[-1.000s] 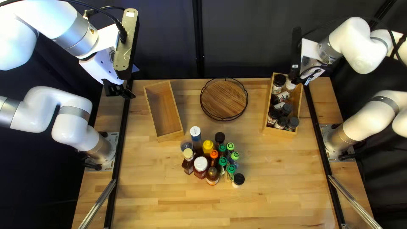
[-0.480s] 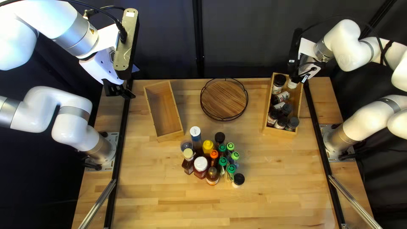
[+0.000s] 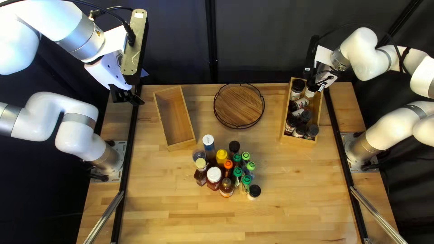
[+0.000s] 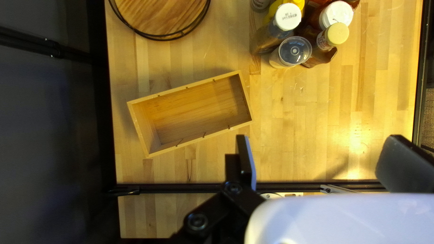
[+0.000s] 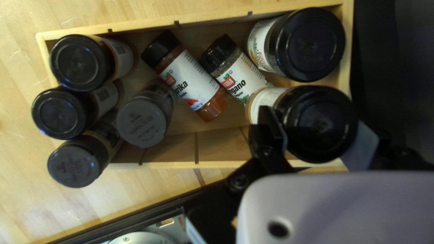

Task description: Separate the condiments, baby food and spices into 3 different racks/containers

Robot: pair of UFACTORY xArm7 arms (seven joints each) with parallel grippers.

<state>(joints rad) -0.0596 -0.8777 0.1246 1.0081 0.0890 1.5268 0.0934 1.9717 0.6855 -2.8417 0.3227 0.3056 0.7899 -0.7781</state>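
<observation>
Presently | right gripper (image 3: 313, 85): fingers grasping black-lidded jar (image 5: 320, 124), wooden box's (image 3: 297, 140) far end | left gripper (image 3: 128, 97): fingers released, apart

Dark curtain (image 3: 176, 45) behind table (image 3: 181, 199) — black rails (image 3: 128, 158) along sides.

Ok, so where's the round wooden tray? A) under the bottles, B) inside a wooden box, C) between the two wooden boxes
C, because the round tray sits on the table between the long wooden box and the box of jars.
</observation>
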